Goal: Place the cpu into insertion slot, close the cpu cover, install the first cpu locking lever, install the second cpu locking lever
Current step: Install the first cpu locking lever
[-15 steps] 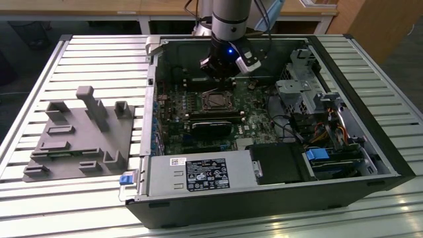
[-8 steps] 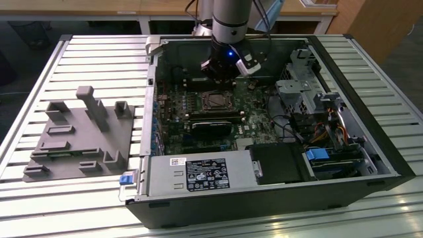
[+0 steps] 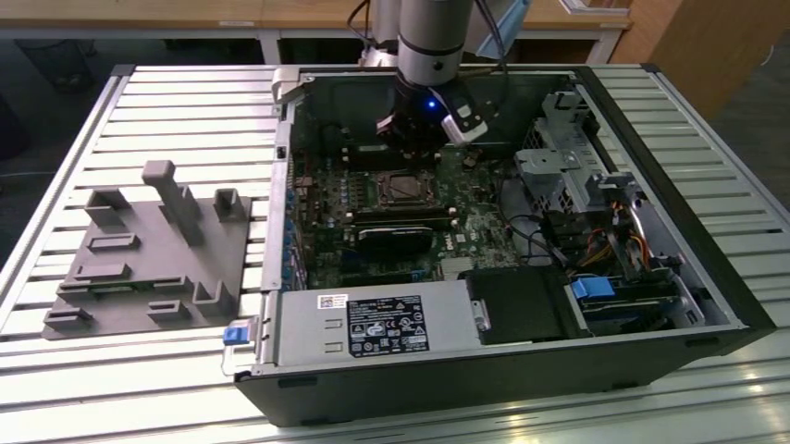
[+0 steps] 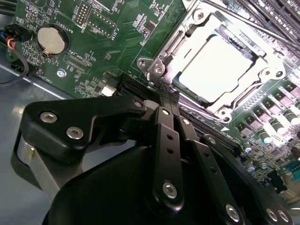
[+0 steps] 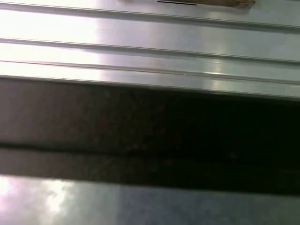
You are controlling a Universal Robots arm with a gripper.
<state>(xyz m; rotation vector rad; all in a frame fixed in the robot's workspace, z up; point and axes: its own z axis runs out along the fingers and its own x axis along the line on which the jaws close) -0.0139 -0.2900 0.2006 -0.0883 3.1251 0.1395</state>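
The cpu [image 4: 215, 63], a pale silver square, lies in the insertion slot [image 3: 401, 188] on the green motherboard. The cpu cover [image 4: 174, 44], a silver frame, lies flat over the chip's edges. A thin metal lever rod [image 4: 262, 35] runs along one side of the socket. In the second wrist view my gripper [image 4: 164, 93] has its black fingers [image 4: 168, 136] drawn together, their tips at a corner of the socket frame with nothing visibly between them. In the exterior view the gripper [image 3: 416, 139] hangs inside the open computer case, just beyond the socket.
A black heatsink-like block [image 3: 395, 236] lies beside the socket. A power supply [image 3: 370, 324], a drive cage [image 3: 568, 166] and cables [image 3: 617, 245] crowd the case. A grey fixture [image 3: 148, 259] stands on the slatted table at the exterior view's left. A coin battery [image 4: 50, 40] sits on the board.
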